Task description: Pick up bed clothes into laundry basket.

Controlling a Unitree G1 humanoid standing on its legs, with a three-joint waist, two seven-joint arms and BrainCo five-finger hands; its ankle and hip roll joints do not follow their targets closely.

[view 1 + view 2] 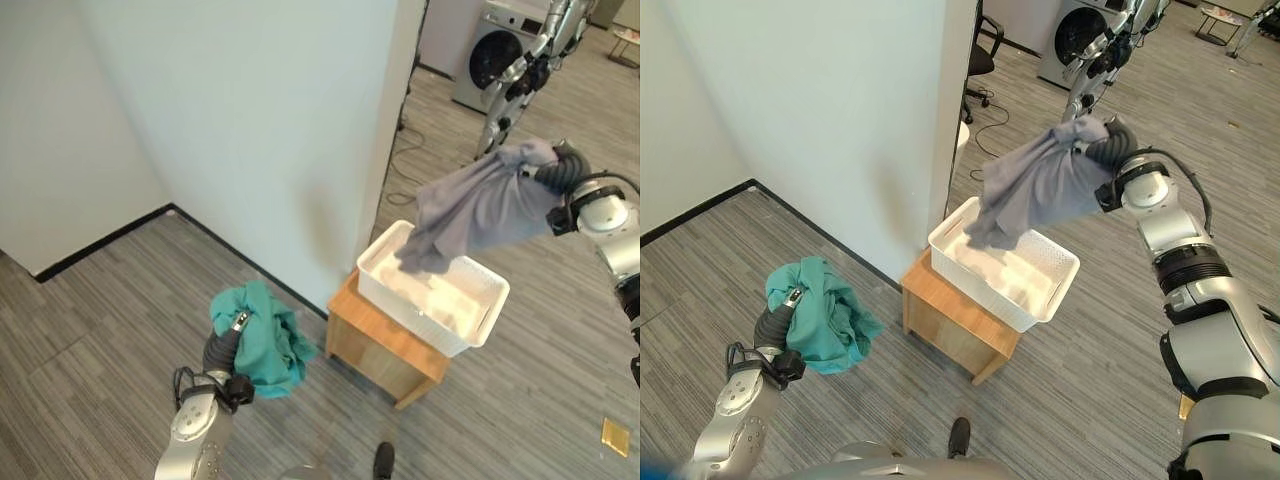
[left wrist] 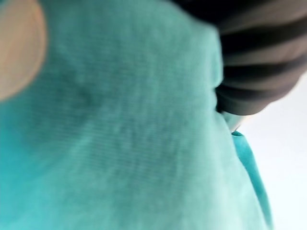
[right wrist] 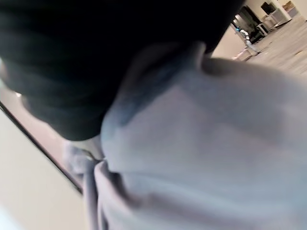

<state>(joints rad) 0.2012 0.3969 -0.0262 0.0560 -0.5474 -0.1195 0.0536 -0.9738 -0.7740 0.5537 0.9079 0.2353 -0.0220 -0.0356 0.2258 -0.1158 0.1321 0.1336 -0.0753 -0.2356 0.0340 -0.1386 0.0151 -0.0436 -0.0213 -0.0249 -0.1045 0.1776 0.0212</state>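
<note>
Left hand [image 1: 777,322] carries a bunched teal cloth [image 1: 825,315] low, well left of the basket; fingers are nearly closed, pinching the fabric. White basket [image 1: 480,322] sits on a small wooden worktop [image 1: 375,345]. Right hand [image 1: 1110,142], fingers clenched around a grey cloth [image 1: 1040,190], holds it high so its tail hangs over the basket, probably for a drop.

Grey wood-plank floor [image 1: 90,330], pale wall [image 1: 250,120] with dark skirting, small wooden table [image 1: 385,345], washing machine [image 1: 492,50] beyond
</note>
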